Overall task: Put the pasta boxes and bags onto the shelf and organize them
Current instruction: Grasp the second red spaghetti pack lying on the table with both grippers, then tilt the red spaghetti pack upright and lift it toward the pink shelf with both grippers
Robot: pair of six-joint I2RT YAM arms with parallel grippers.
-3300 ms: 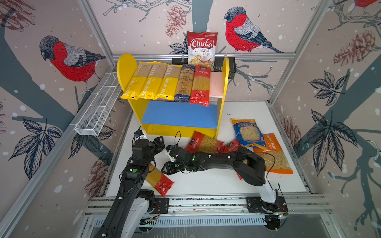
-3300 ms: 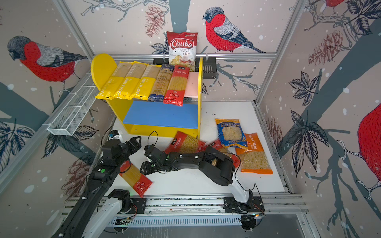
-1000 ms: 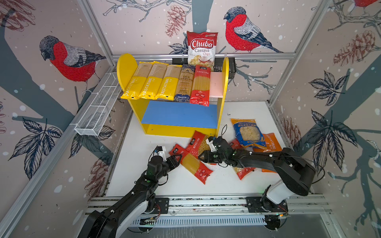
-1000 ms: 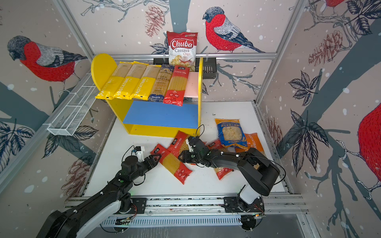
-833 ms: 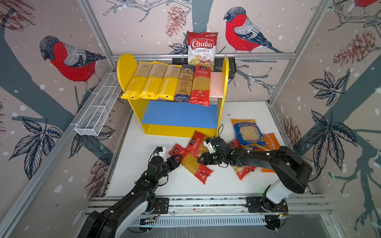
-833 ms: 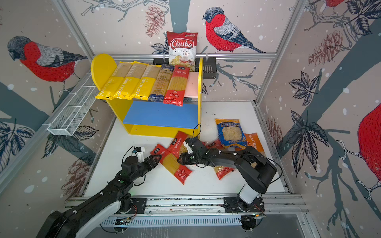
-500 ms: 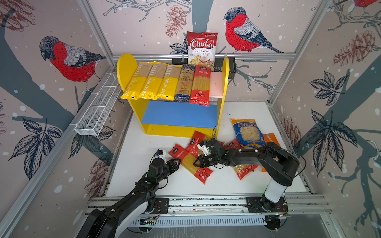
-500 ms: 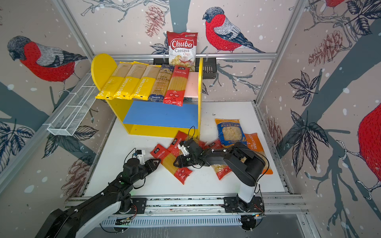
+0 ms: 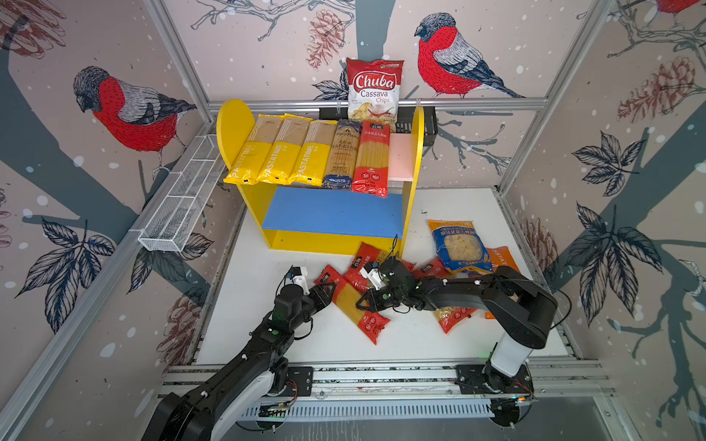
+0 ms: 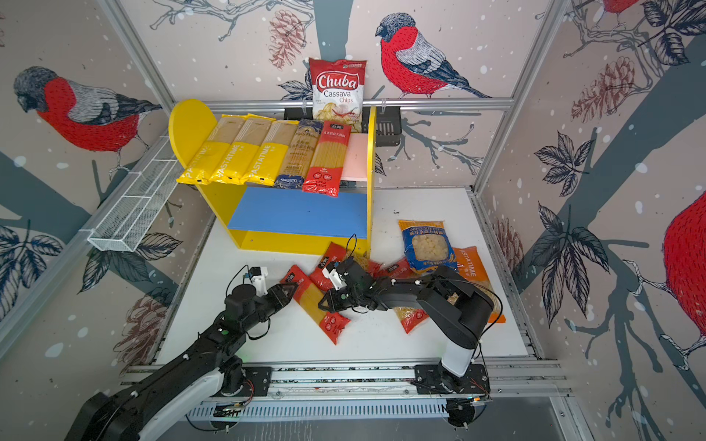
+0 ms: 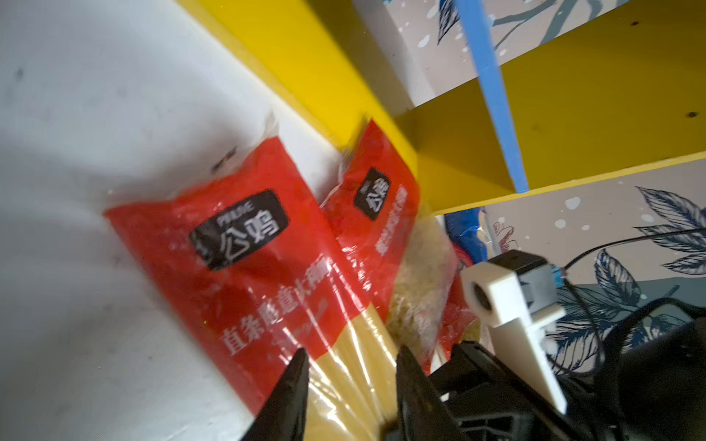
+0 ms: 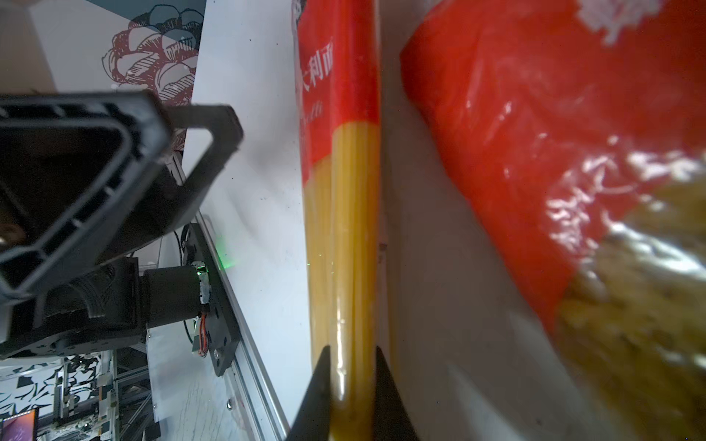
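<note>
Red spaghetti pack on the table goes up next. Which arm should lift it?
Right, probably. The right gripper pinches the red spaghetti pack at its yellow middle, while the left gripper sits over it with jaws apart. The bare pink board space is on the right too.

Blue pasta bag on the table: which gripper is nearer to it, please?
Right. The right gripper is at the middle of the red spaghetti pack, on the side toward the blue pasta bag. The left gripper is at that pack's other end, farther from the bag.
</note>
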